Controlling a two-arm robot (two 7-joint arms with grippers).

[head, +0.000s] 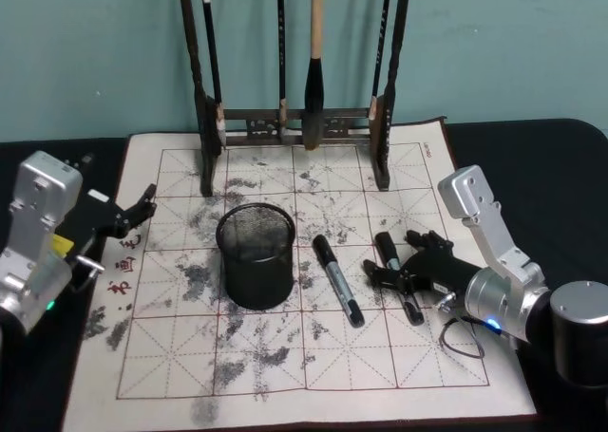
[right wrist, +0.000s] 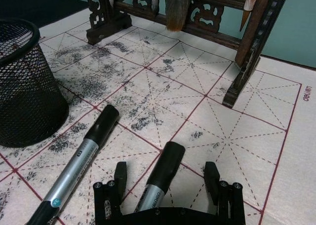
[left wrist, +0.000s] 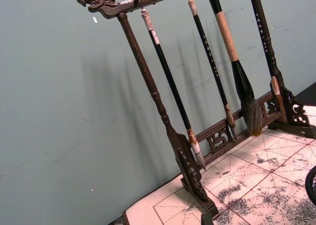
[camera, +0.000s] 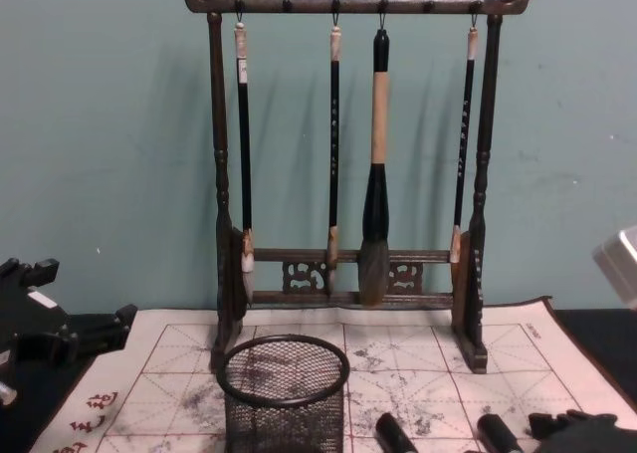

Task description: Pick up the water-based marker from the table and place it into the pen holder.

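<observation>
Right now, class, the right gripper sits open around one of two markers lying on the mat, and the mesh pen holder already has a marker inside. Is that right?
Not quite: the pen holder is empty, as the head view shows. The rest stands: the right gripper sits open around one marker, and the second marker lies beside it on the mat.

head: high, looking down | chest: low, level | wrists: low, near | shared: brush rack (head: pixel 256 124), pen holder (head: pixel 255 261)

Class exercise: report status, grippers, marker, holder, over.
Right gripper open, astride the right-hand marker. Left gripper open, parked at left. Other marker lies between that one and pen holder.
</observation>
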